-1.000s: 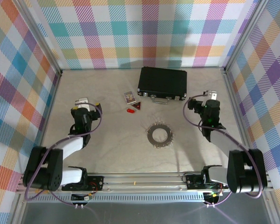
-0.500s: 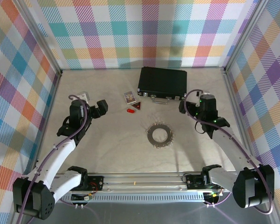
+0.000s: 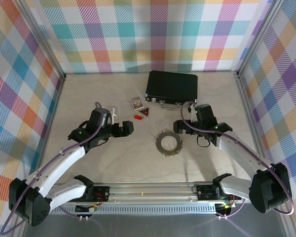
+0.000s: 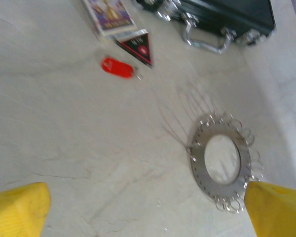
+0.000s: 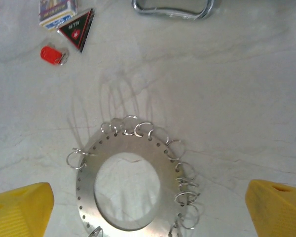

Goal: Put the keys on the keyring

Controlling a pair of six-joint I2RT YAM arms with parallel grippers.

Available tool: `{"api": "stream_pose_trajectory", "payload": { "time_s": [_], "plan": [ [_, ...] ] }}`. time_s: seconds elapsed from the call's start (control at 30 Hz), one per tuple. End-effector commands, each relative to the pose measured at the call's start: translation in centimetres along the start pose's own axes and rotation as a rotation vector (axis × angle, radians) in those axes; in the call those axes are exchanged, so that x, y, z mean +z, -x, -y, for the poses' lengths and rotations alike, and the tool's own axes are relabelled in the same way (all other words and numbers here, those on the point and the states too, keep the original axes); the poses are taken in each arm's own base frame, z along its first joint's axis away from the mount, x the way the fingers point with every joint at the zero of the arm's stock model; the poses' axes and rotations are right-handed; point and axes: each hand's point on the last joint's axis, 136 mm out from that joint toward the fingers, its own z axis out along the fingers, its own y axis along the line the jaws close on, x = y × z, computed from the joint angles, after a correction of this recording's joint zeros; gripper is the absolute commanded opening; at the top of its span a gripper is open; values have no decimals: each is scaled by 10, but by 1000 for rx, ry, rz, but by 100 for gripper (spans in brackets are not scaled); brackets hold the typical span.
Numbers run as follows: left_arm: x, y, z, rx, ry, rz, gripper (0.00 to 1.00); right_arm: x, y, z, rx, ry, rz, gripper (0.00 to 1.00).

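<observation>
1. Top external view: the left gripper (image 3: 124, 128) and the right gripper (image 3: 179, 127) both hang over the table (image 3: 113, 163) with their tips turned toward each other. The keyring (image 3: 160, 142) lies flat between them, nearer to the right jaws than to the left jaws
2. Both pairs of jaws stand wide apart, nothing is between them, and neither gripper touches a thing
3. Left wrist view: the yellow fingertips (image 4: 17, 210) sit in the two lower corners. The keyring lies ahead of these jaws on the side of the right-hand tip, its near rim just beside that tip in the picture. The key (image 4: 116, 67), tiny and with a red oval head, lies well ahead of the jaws, more to the side of the left-hand tip, and well apart from the keyring
4. Right wrist view: the keyring lies in the gap between the two yellow pads (image 5: 278, 207), somewhat closer to the left-hand one, with small wire rings hanging around its rim. The key is far ahead of these jaws, to the left
5. Just beyond the key, farther from both jaws, lies a black triangular tag (image 5: 76, 29), next to a small printed card (image 5: 56, 10). The black case (image 3: 171, 88) is the farthest, its metal handle (image 5: 170, 7) facing the jaws
</observation>
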Motion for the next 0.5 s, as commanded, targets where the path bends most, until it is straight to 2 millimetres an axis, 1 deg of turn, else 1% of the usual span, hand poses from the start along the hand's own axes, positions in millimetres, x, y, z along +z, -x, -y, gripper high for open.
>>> {"api": "stream_pose_trajectory", "payload": {
  "time_s": [0.0, 0.07, 0.1, 0.2, 0.23, 0.3, 0.47],
  "plan": [
    [18, -11, 28, 1, -110, -51, 98, 1, -3, -22, 12, 102, -54, 99],
    [30, -18, 40, 15, -147, -84, 96, 1, -7, -28, 10, 130, -74, 99],
    [36, -17, 49, 28, -184, -84, 95, 1, -9, -30, 12, 142, -82, 99],
    [45, -21, 71, 65, -296, -92, 92, -3, -17, -35, 25, 177, -108, 99],
    [47, -23, 74, 67, -323, -99, 91, -6, -20, -36, 30, 190, -111, 99],
    [53, -27, 77, 68, -342, -127, 88, -10, -27, -36, 37, 198, -120, 99],
    [68, -37, 69, 35, -293, -177, 81, -12, -43, -31, 35, 187, -147, 99]
  ]
}}
